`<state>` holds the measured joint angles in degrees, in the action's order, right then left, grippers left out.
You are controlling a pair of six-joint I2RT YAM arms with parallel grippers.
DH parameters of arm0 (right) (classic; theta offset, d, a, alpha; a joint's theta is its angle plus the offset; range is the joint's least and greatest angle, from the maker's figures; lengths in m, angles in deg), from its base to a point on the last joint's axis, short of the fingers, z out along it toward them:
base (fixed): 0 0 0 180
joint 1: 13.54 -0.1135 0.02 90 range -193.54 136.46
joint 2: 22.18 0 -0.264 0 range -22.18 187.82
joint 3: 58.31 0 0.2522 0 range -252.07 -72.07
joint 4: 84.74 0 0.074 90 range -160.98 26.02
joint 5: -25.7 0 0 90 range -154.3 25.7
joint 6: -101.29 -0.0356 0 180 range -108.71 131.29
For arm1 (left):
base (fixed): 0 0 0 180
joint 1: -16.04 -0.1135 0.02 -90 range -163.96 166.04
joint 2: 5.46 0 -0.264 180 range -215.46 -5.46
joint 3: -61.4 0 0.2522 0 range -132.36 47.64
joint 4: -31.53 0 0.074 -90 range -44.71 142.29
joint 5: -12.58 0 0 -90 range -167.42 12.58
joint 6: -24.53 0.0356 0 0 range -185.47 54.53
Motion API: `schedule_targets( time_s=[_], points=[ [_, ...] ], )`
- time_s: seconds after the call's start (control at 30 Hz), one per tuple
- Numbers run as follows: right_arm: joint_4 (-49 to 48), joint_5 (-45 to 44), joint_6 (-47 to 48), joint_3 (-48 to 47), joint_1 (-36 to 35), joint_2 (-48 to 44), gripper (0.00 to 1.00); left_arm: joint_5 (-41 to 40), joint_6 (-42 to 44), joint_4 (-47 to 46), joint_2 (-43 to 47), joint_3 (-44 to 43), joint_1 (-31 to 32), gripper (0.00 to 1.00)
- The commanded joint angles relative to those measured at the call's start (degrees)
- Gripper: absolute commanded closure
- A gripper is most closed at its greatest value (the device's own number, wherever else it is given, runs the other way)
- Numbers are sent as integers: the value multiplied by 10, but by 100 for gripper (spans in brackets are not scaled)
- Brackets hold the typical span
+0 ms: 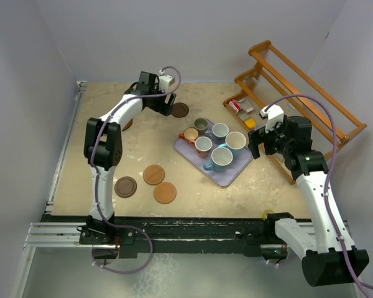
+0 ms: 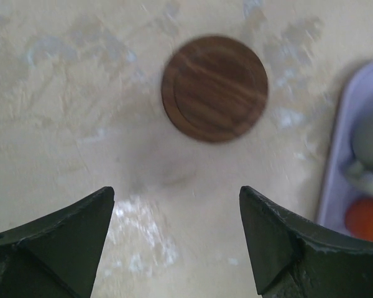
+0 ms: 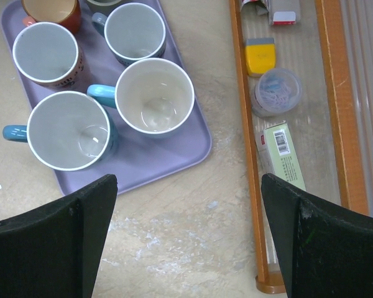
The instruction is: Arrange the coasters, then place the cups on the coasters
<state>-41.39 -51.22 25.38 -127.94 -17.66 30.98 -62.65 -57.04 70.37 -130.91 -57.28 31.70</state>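
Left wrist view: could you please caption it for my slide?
Open left gripper poised before a dark brown coaster, lavender tray edge at right.

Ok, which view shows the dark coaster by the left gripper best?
The left wrist view: the dark coaster lies whole ahead of the open jaws, grain and rim visible, slightly blurred. The top view shows it small, beside the left gripper. The right wrist view misses it.
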Motion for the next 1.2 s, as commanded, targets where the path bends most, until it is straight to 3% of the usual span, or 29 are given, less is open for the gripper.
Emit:
schedule_targets(
  time_s=[0.0,0.23,0.53,0.73,1.17],
  points=[
    [-10,9,8,-1,-1,2,0,-24,-48,0,-67,-123,-1,23],
    [-11,4,8,1,-1,2,0,-45,-59,11,-172,-230,7,27],
    [-11,1,10,1,-1,1,0,-72,-38,31,-206,-238,14,33],
    [-11,5,9,2,-1,-1,0,-85,3,66,-164,-168,15,42],
    [-9,16,8,1,-1,-3,0,-116,45,94,29,112,15,45]
  ],
)
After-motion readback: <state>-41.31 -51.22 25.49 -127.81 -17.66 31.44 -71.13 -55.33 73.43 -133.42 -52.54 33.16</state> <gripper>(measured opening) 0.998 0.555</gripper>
